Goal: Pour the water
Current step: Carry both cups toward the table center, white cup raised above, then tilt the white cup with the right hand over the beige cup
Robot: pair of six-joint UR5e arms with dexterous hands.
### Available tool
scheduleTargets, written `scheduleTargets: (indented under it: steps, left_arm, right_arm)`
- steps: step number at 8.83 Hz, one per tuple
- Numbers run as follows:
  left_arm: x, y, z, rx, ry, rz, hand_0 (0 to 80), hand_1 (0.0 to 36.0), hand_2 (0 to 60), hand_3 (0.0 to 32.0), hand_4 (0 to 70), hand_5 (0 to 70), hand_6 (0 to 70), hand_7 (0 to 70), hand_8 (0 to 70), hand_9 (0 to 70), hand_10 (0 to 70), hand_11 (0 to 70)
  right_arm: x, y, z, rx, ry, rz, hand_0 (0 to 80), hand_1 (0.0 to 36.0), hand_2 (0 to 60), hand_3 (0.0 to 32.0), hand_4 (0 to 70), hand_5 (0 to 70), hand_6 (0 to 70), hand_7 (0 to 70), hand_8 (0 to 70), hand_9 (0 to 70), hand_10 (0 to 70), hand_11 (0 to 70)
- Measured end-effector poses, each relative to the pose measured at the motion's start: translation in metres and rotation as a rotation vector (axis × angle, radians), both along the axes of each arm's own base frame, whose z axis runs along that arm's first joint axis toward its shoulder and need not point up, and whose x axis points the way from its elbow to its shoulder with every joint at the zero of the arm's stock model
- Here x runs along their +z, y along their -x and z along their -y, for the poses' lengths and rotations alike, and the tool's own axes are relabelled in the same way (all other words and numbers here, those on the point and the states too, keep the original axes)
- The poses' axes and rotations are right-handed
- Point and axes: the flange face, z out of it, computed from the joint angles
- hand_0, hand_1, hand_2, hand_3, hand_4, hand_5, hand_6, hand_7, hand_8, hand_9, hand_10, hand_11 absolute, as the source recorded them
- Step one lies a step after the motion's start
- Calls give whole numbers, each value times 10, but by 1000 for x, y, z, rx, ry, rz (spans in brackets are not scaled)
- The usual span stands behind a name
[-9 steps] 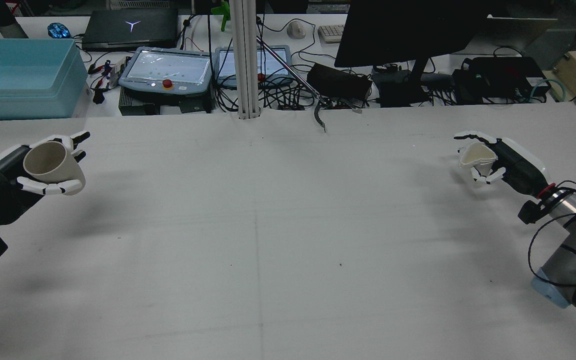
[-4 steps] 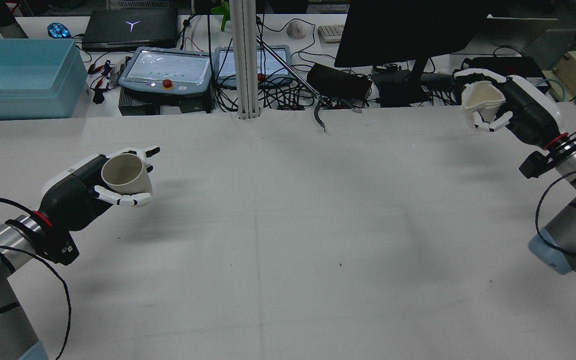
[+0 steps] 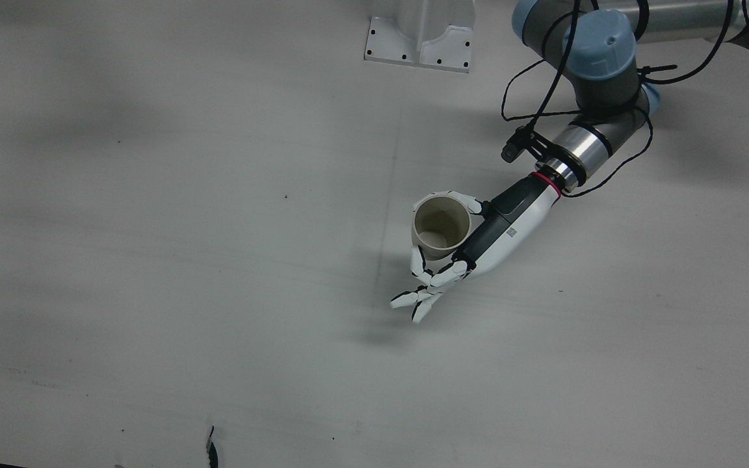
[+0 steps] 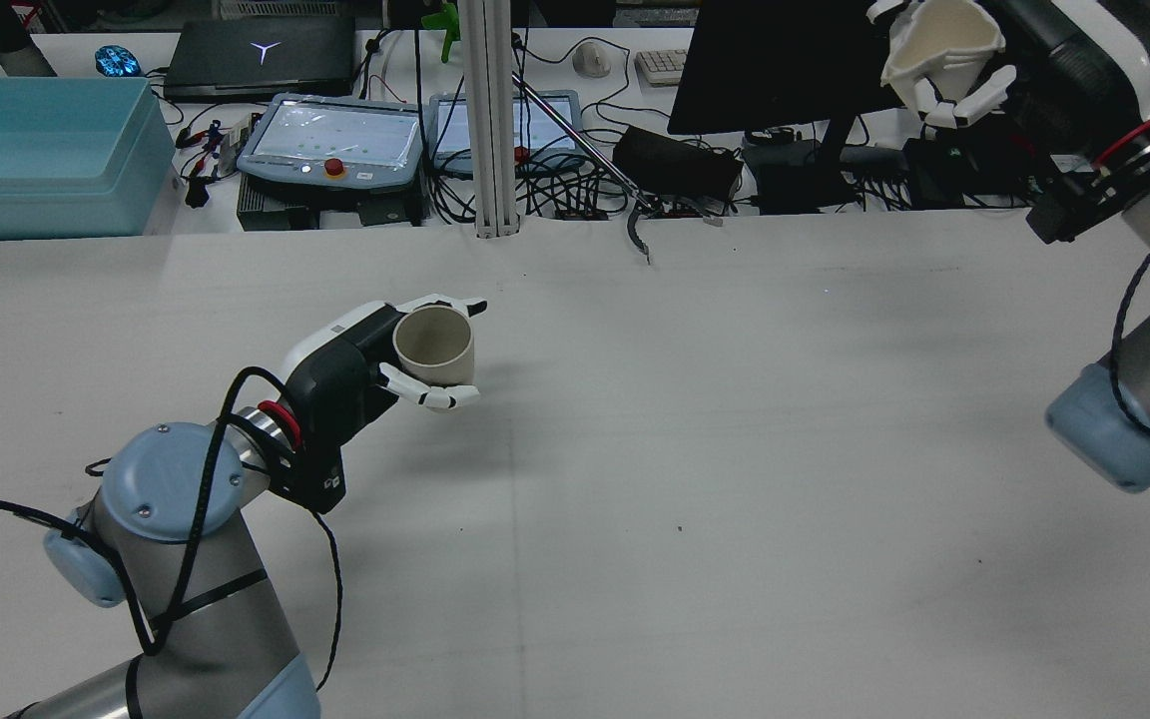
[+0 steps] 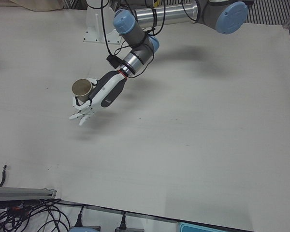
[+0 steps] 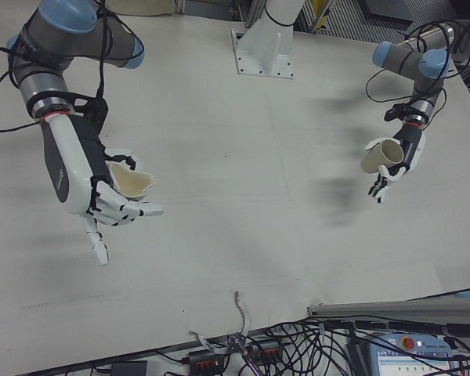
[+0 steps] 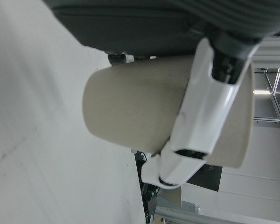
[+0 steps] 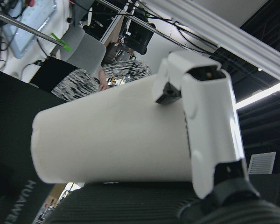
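My left hand (image 4: 360, 364) is shut on a beige cup (image 4: 433, 345), held upright with its mouth open to the top, a little above the table left of centre. The same cup (image 3: 441, 225) looks empty from above, with the left hand (image 3: 488, 237) wrapped around its side. My right hand (image 4: 1034, 60) is raised high at the far right, shut on a white cup (image 4: 939, 40) whose rim is squeezed out of round. In the right-front view this white cup (image 6: 131, 182) tilts in the right hand (image 6: 78, 168).
A light blue bin (image 4: 36, 150) stands at the back left. Two teach pendants (image 4: 330, 140), cables and a dark monitor (image 4: 785, 60) line the back bench behind a white post (image 4: 488, 120). A black hooked tool (image 4: 638, 235) lies at the table's far edge.
The left hand has carried the beige cup from the left edge toward the table's middle. The right hand has lifted the white cup well up from the table.
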Motion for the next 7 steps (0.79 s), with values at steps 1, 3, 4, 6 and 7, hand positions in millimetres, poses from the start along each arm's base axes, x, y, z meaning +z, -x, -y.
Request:
scheduleTargets:
  steps: [1,3,4,6,7]
  left_arm:
    - [-26,-32,-7,33,-7,3,800,360,600,0,256,700,144,125,24,11,35,97]
    - [-73,-79,-22,80,-30,3,800,360,600,0,250,700,146,128,25,11,36,98]
    - [-88,-92,-27,93,-36,0,800,360,600,0,250,700,147,128,25,11,35,97]
    - [-112,-105,-28,100,-45,-11,800,360,600,0,256,700,149,131,26,12,37,99]
    - [-119,-103,-25,93,-48,-18,800,360,600,0,257,700,147,129,26,11,36,98]
  right_arm:
    - [-52,0,-1,37,-52,-58,800,360,600,0,700,240,700,700,419,557,0,0]
    - [-127,34,-5,74,-137,-193,800,360,600,0,700,235,700,700,407,539,0,0]
    - [-145,62,-10,72,-165,-250,800,360,600,0,700,232,700,700,397,529,0,0]
    - [-161,129,-35,53,-201,-356,800,360,600,0,700,224,675,700,356,496,0,0]
    - [-164,153,-54,49,-205,-412,800,360,600,0,667,223,641,700,343,478,0,0]
